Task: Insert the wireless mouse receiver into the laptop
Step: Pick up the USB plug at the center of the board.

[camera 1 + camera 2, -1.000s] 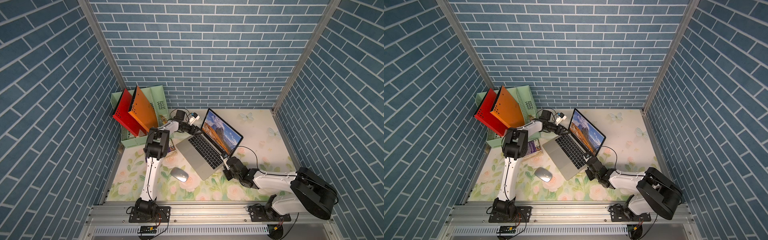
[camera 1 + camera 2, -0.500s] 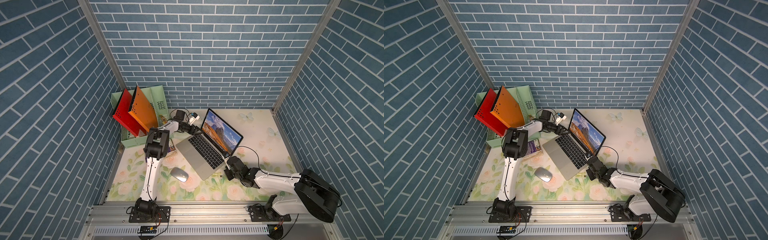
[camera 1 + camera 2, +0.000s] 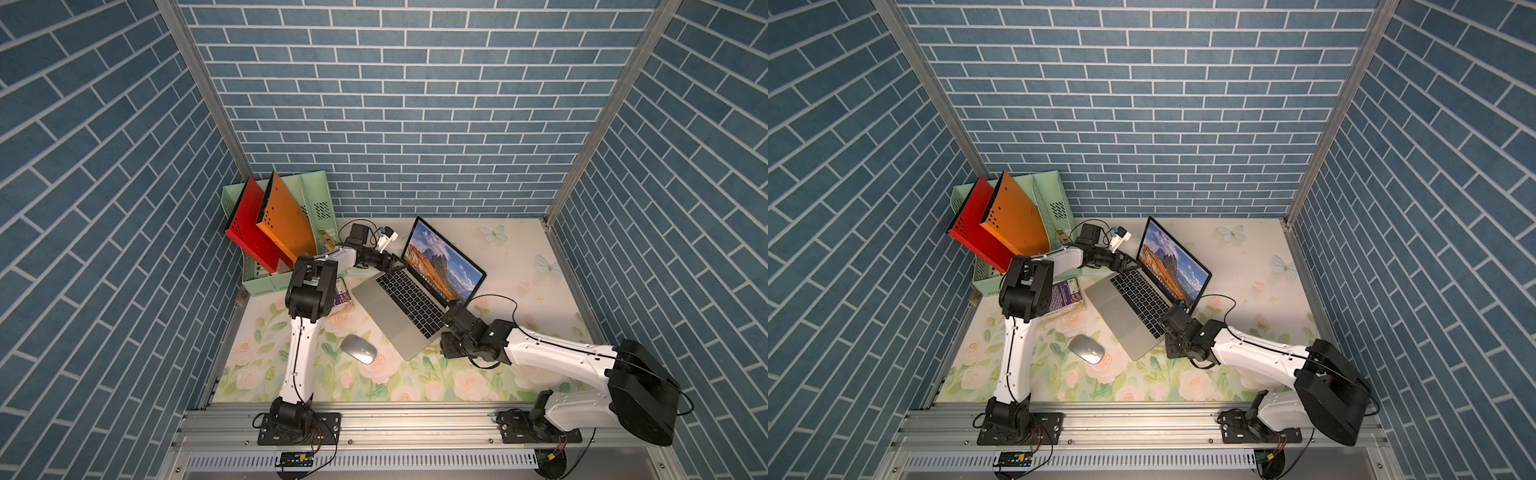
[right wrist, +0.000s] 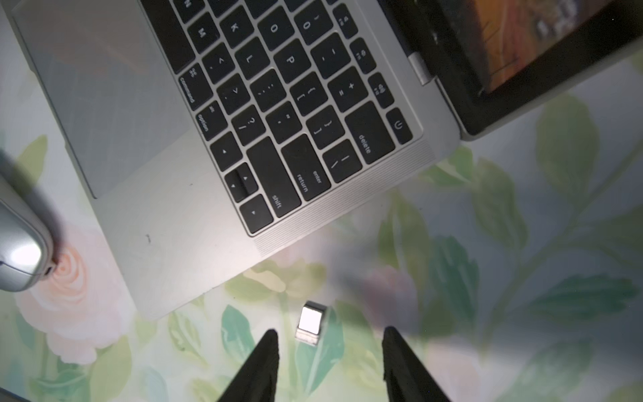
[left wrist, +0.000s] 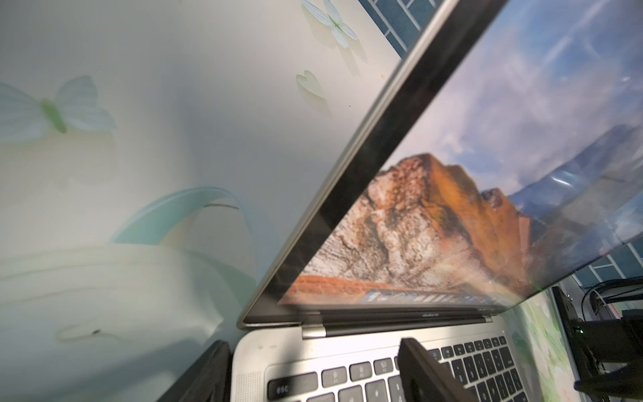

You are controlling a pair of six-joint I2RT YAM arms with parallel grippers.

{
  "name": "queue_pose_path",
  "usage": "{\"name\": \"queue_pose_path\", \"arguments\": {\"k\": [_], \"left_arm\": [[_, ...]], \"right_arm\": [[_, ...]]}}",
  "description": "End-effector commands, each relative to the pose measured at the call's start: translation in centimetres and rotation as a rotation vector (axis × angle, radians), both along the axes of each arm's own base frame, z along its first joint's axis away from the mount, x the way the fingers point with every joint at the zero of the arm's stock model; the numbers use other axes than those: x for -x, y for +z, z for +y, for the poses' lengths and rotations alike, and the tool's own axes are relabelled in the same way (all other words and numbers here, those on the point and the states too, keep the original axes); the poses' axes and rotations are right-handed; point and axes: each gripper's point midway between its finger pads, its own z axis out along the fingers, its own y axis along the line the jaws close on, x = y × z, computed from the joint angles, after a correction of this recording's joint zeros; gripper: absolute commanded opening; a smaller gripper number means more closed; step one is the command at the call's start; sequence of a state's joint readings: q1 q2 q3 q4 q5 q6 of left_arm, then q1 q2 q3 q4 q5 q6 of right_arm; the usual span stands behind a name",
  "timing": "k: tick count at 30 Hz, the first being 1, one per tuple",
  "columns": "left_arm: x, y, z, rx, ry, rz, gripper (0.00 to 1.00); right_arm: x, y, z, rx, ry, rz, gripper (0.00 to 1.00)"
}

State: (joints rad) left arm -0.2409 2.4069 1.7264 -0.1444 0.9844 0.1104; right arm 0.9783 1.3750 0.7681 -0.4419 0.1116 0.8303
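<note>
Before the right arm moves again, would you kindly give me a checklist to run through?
1. Receiver in view on the table: ok.
2. Receiver between the open fingers of the right gripper: not yet, it lies ahead of the fingertips.
3. Receiver gripped: not ok, untouched.
4. Receiver plugged into the laptop: not ok, it lies apart.
5. Which laptop side takes it: cannot tell.
6. Left gripper open astride the laptop's back corner; firm contact: cannot tell.

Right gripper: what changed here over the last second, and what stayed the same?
The right gripper opened its jaws; the small silver receiver now lies loose on the floral mat just ahead of its fingertips, beside the laptop, not plugged in. Its arm shifted only slightly. The left gripper at the laptop's back corner, the laptop and the mouse stayed put.
</note>
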Motion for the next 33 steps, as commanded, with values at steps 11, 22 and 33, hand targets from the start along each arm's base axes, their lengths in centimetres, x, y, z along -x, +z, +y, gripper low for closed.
{"name": "queue_pose_path", "arguments": {"k": [11, 22, 33], "left_arm": [[0.9, -3.0, 1.0, -0.055, 0.056, 0.117, 0.81], [1.0, -3.4, 1.1, -0.050, 0.052, 0.127, 0.81], [0.8, -3.3, 1.5, -0.049, 0.056, 0.129, 0.81]], "right_arm": [[2.3, -2.8, 0.0, 0.148, -0.166, 0.235, 0.40], [2.4, -3.7, 1.0, 0.165, -0.131, 0.249, 0.33], [2.9, -4.5, 0.4, 0.208, -0.122, 0.272, 0.24]]}}
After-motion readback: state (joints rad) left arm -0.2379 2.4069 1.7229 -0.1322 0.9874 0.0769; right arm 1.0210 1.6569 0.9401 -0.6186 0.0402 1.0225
